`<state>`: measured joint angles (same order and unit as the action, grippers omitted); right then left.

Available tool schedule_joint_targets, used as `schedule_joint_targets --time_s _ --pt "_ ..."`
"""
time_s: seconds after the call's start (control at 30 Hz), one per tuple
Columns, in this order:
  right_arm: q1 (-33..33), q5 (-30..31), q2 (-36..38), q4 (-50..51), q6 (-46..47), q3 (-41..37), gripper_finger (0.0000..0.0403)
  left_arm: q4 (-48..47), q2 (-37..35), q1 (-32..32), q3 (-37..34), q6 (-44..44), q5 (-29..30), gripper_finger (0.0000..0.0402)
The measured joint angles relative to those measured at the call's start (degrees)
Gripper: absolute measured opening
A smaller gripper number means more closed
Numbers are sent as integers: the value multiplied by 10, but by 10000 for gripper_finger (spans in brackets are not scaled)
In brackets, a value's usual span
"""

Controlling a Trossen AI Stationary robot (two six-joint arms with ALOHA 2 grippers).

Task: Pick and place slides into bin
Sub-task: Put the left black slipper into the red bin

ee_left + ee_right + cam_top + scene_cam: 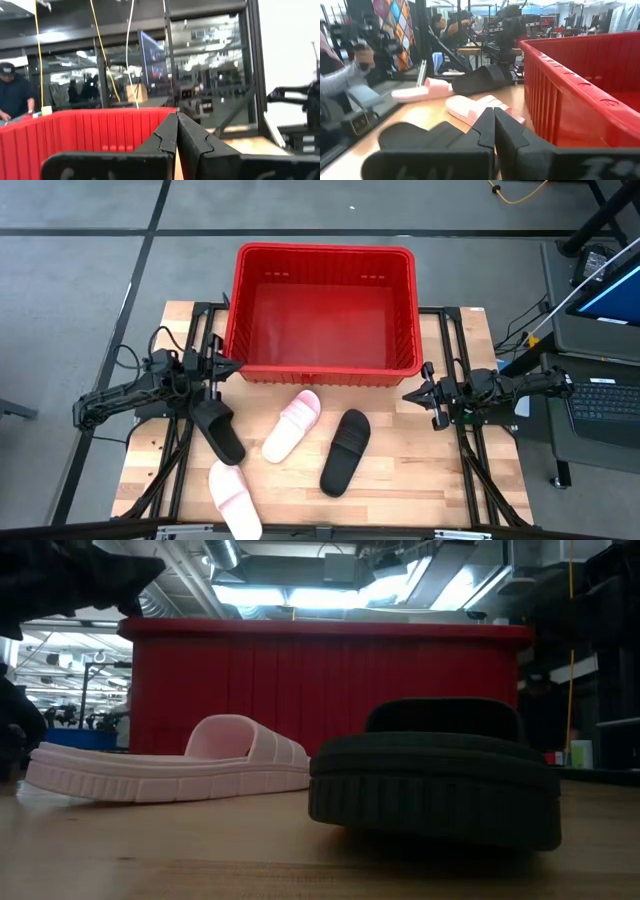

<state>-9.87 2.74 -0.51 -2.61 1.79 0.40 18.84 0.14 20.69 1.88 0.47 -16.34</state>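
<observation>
All 4 slides lie on the table point(400, 480) in front of the bin point(325, 260), and none are in it yet. 1 pink slide point(235, 498) is farthest from the bin. 2 black slides point(346, 450) point(219, 430) and 1 more pink slide point(291, 425) lie closer, easy to reach. The left claw point(228, 365) and right claw point(412, 395) wait by the bin's front corners, pinched closed and holding nothing. I see no words to read.
</observation>
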Motion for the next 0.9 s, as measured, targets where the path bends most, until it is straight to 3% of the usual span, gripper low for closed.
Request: schedule_joint_targets --time_s 0.23,0.43,0.6,0.9 --pt "0 0 0 -78 8 0 6 26 0 0 1 -12 -1 3" --pt "0 1 0 -109 -48 0 6 15 0 0 1 -28 0 3" --pt "0 2 0 -137 -36 5 6 12 0 0 16 -46 33 3" --pt "0 33 -92 -115 -48 100 6 -201 72 0 165 -44 39 3"
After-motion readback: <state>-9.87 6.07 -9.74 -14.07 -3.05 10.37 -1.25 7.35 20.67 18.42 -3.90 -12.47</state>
